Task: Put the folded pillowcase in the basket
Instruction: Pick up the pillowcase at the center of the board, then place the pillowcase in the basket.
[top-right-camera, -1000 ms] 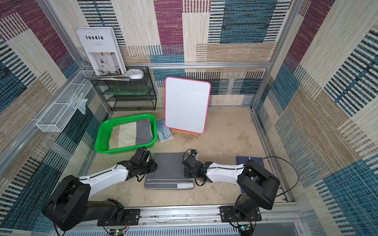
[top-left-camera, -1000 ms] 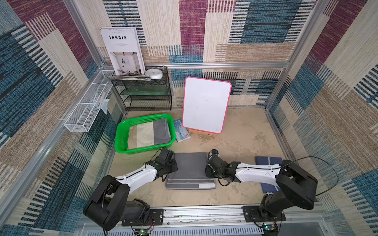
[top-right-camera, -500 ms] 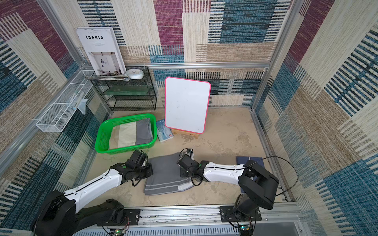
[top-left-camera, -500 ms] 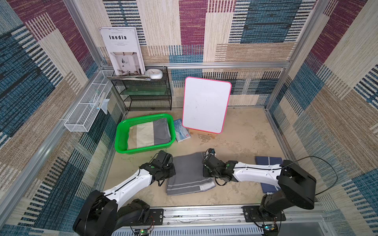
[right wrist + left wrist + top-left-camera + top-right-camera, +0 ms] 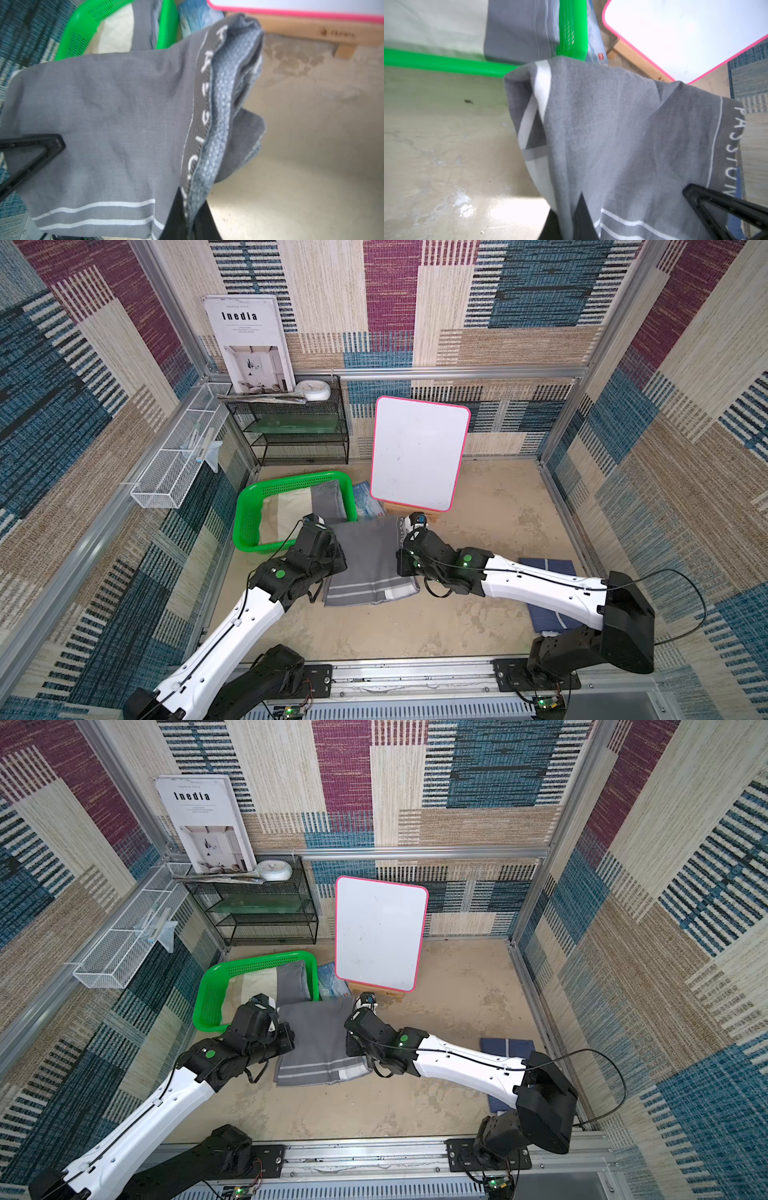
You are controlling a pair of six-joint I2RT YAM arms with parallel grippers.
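Observation:
Both grippers hold the folded grey pillowcase (image 5: pixel 368 560) (image 5: pixel 318 1040) above the floor, its white-striped end hanging toward the front. My left gripper (image 5: pixel 337 560) (image 5: pixel 287 1041) (image 5: pixel 568 220) is shut on its left edge. My right gripper (image 5: pixel 400 562) (image 5: pixel 348 1042) (image 5: pixel 191 216) is shut on its lettered right edge. The pillowcase (image 5: pixel 623 135) (image 5: pixel 114 114) fills both wrist views. The green basket (image 5: pixel 243 526) (image 5: pixel 203 1006) (image 5: pixel 446 64) (image 5: pixel 68 35) stands just behind and left of it, with a cream and a grey cloth inside.
A pink-rimmed whiteboard (image 5: pixel 419 456) leans on a wooden stand behind the pillowcase, with a blue packet (image 5: pixel 368 502) beside the basket. A black wire shelf (image 5: pixel 299 427) stands at the back left, a white wire rack (image 5: pixel 178 460) on the left wall. A dark blue cloth (image 5: pixel 548 593) lies right.
Both grippers have shut on the pillowcase's side edges. They have lifted it off the floor and carried it back toward the basket.

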